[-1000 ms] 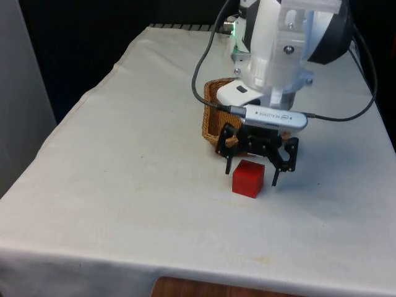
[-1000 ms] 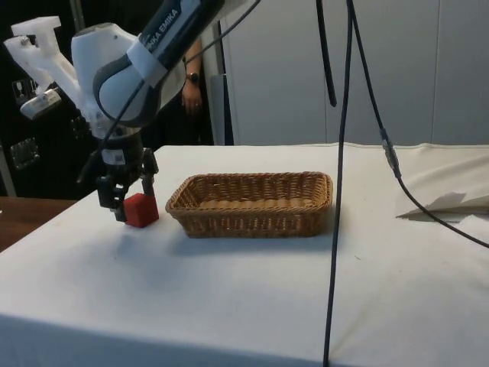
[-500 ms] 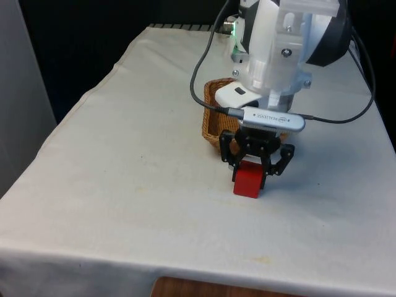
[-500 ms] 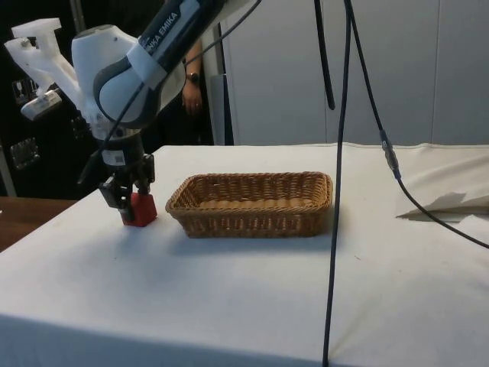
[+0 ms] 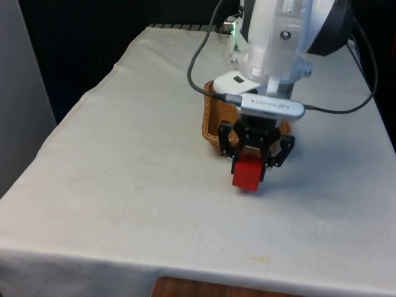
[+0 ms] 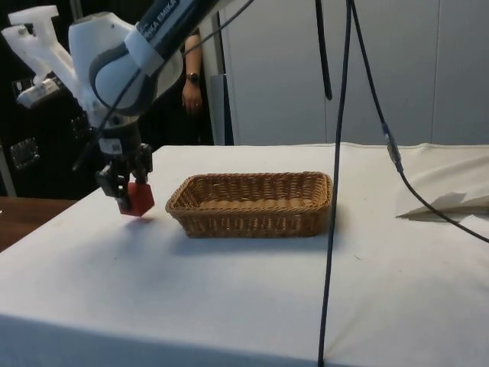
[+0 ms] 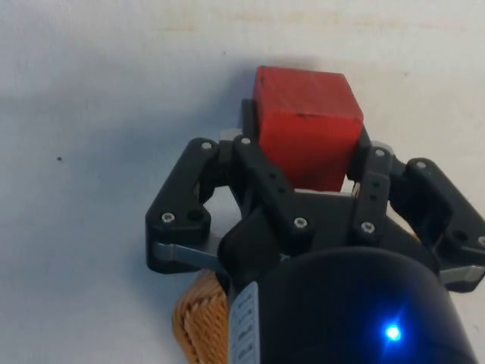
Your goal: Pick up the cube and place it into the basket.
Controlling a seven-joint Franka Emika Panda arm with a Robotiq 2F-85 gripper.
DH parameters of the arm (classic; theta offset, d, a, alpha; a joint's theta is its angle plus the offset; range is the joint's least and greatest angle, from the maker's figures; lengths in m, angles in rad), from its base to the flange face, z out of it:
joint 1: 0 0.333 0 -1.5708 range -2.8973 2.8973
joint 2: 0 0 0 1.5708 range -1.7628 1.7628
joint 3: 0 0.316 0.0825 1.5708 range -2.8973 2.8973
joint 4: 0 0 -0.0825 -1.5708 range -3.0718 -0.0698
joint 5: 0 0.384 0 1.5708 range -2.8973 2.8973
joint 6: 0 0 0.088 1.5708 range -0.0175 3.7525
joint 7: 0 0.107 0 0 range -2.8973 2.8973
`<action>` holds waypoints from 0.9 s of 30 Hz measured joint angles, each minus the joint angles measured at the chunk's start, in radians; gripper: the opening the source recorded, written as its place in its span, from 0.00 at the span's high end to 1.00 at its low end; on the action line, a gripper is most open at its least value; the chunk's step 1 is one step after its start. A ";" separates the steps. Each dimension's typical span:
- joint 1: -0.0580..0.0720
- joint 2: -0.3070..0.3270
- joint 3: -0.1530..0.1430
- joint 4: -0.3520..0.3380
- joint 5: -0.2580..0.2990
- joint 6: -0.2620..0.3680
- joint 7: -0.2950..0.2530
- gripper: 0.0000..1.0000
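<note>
**Red cube clamped and clear of the worktop**

The black two-finger gripper is closed on the solid red cube, one finger pressed flat against each of two opposite faces. In the wrist view, the gripper holds the red cube between its black linkage arms; the cube shows sharp edges, flat matte faces and a faint dark line across its upper face.

In the side view, the gripper holds the cube slightly tilted, with one lower corner pointing down. The cube hangs just above the worktop, which is covered by a smooth white cloth; a soft shadow lies on the cloth below it.

The shallow rectangular woven wicker basket stands on the worktop just beside the cube, apart from it. Its walls are tan plaited strands finished with a thicker braided rim. In the front view, the basket sits behind the gripper, partly hidden by the white arm.

A black cable hangs vertically in front of the basket in the side view. A person's arm shows behind the worktop.
</note>
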 measured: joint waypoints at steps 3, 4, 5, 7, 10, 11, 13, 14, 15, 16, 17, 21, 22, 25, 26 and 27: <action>0.000 -0.016 -0.002 -0.004 -0.001 -0.016 0.000 0.98; 0.000 -0.024 -0.003 -0.006 -0.001 -0.022 0.000 0.98; 0.000 -0.031 -0.003 -0.007 -0.002 -0.028 0.000 0.98; 0.000 -0.046 -0.007 -0.008 -0.002 -0.043 -0.002 0.98; 0.001 -0.064 -0.009 -0.008 -0.003 -0.063 -0.003 0.98; 0.001 -0.070 -0.010 -0.008 -0.003 -0.072 -0.004 0.98; 0.001 -0.076 -0.010 -0.009 -0.004 -0.080 -0.004 0.98; 0.001 -0.083 -0.010 -0.011 -0.004 -0.087 -0.004 0.98; 0.001 -0.089 -0.010 -0.015 -0.005 -0.093 -0.004 0.98; 0.001 -0.103 -0.011 -0.026 -0.006 -0.098 -0.005 0.98; 0.001 -0.110 -0.011 -0.034 -0.007 -0.099 -0.005 0.98; 0.001 -0.133 -0.011 -0.061 -0.008 -0.099 -0.007 0.98; 0.001 -0.149 -0.012 -0.080 -0.009 -0.099 -0.009 0.98; 0.001 -0.175 -0.013 -0.109 -0.011 -0.099 -0.013 0.98; 0.001 -0.184 -0.014 -0.119 -0.012 -0.099 -0.014 0.98; 0.001 -0.193 -0.014 -0.129 -0.013 -0.099 -0.015 0.98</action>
